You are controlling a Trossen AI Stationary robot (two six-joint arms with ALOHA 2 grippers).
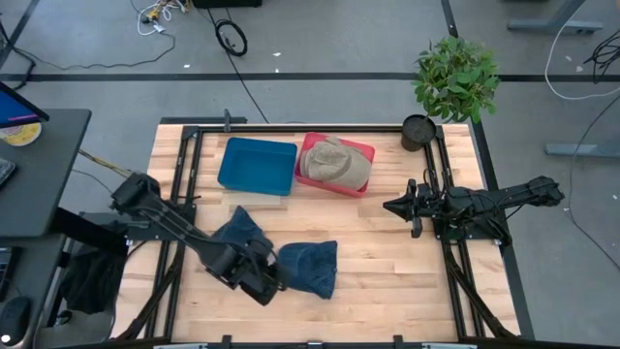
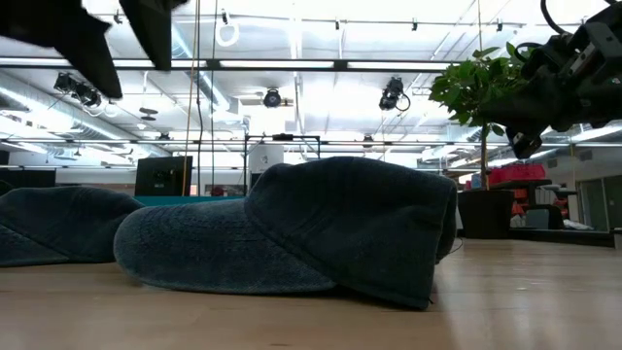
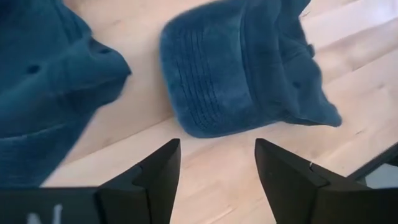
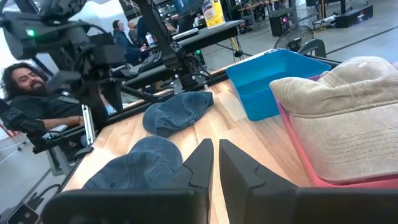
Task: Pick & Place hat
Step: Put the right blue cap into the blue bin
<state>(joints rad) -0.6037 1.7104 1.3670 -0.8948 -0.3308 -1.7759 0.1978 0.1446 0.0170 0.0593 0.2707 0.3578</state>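
Two dark blue denim hats lie on the wooden table. One hat is near the middle, resting on its brim and crown. The other hat lies to its left. A beige hat sits in a pink bin. My left gripper is open above the table, just left of the middle hat's brim, and touches nothing. My right gripper is shut, raised at the table's right.
A blue bin stands beside the pink bin at the far side. A potted plant is at the far right corner. A person sits beyond the table's left edge. Bare wood lies near and right of the hats.
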